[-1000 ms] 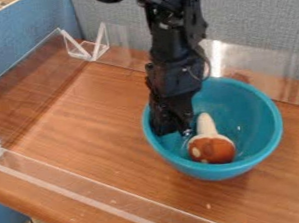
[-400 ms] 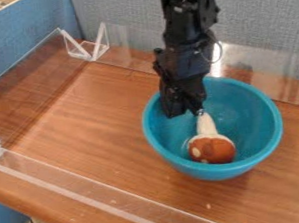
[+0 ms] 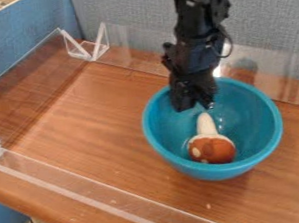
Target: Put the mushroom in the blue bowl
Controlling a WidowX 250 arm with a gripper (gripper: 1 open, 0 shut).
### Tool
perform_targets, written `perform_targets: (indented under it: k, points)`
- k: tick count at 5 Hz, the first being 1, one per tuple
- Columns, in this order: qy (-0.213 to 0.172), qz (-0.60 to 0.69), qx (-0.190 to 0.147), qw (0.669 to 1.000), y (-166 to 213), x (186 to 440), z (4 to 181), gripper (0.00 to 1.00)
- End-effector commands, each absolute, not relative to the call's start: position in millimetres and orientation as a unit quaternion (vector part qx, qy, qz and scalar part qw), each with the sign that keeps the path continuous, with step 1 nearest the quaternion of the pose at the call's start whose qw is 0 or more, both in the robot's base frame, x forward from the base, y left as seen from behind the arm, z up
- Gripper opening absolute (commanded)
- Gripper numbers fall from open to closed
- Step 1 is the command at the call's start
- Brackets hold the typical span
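Observation:
The blue bowl (image 3: 255,133) sits on the wooden table at the centre right. Inside it the mushroom (image 3: 211,143) lies on its side, reddish-brown cap toward the front, cream stem pointing back. My gripper (image 3: 191,103) hangs over the bowl's back left rim, above and behind the mushroom, apart from it. Its fingers look parted with nothing between them.
Clear acrylic walls (image 3: 66,188) run along the table's front and left edges, with a clear stand (image 3: 89,44) at the back left. A grey partition (image 3: 25,41) rises behind. Bare wood (image 3: 73,117) lies left of the bowl.
My gripper has risen and drawn back to the right, from low inside the bowl beside the mushroom to above the back rim. The mushroom stays lying in the bowl.

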State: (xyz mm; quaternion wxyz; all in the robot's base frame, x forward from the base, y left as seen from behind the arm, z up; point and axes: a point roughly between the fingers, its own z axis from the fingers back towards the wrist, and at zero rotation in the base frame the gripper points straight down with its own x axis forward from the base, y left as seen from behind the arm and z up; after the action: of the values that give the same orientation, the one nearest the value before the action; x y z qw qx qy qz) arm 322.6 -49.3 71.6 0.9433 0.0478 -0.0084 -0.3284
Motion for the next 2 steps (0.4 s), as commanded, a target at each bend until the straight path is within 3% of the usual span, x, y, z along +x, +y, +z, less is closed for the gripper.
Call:
perform_targets:
  k: [1, 2]
  points:
    - [-0.039, -0.327, 0.055, 0.943, -59.6, 334.3, 89.1, 0.00]
    - [-0.040, -0.338, 0.056, 0.939, -66.9, 336.4, 89.8, 0.00]
